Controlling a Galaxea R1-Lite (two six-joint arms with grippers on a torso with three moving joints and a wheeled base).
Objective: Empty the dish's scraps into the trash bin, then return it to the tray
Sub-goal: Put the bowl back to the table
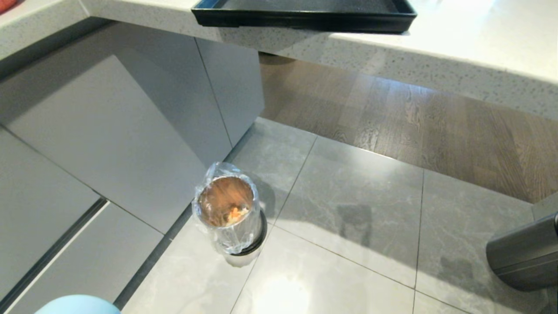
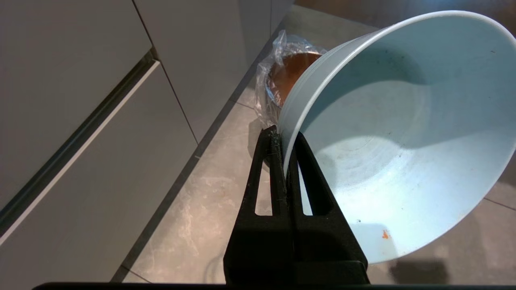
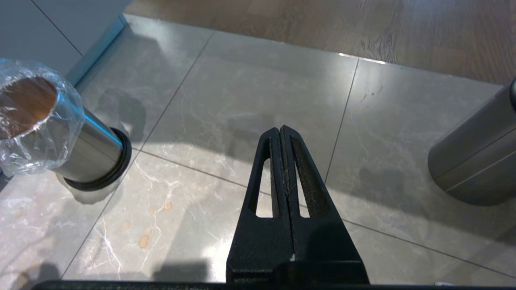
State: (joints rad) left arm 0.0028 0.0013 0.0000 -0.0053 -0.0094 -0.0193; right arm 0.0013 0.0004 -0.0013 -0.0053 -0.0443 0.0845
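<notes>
Your left gripper is clamped on the rim of the pale blue glossy bowl, now empty; orange scraps lie inside the bag-lined round trash bin. Your right gripper is closed, holding nothing.

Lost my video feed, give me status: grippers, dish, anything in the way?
Left gripper shut on pale blue round dish, emptied. Right gripper shut, empty. Scraps in bag-lined trash bin. Black tray on counter; nothing blocking.
</notes>
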